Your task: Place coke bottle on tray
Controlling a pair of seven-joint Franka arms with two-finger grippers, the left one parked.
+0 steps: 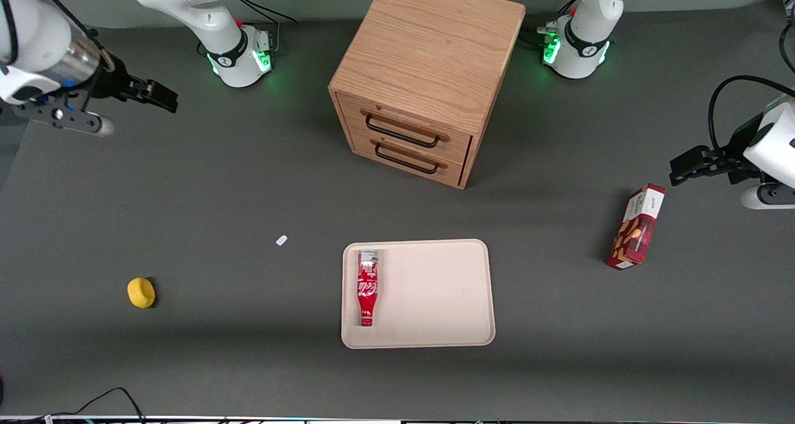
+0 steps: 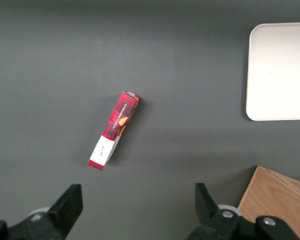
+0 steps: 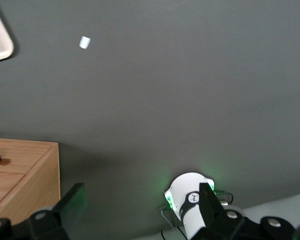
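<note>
The coke bottle [image 1: 367, 287], slim and red with white script, lies flat on the cream-beige tray [image 1: 435, 293], along the tray's edge toward the working arm's end, cap nearest the front camera. My right gripper [image 1: 158, 95] hangs high above the table at the working arm's end, far from the tray. It is open and empty; in the right wrist view [image 3: 140, 210] nothing lies between its fingers. A corner of the tray [image 3: 0, 40] shows in that view, and part of it in the left wrist view [image 2: 280, 70].
A wooden two-drawer cabinet [image 1: 422, 82] stands farther from the front camera than the tray. A red snack box [image 1: 636, 226] lies toward the parked arm's end. A yellow object [image 1: 141, 292] and a small white scrap [image 1: 281, 240] lie toward the working arm's end.
</note>
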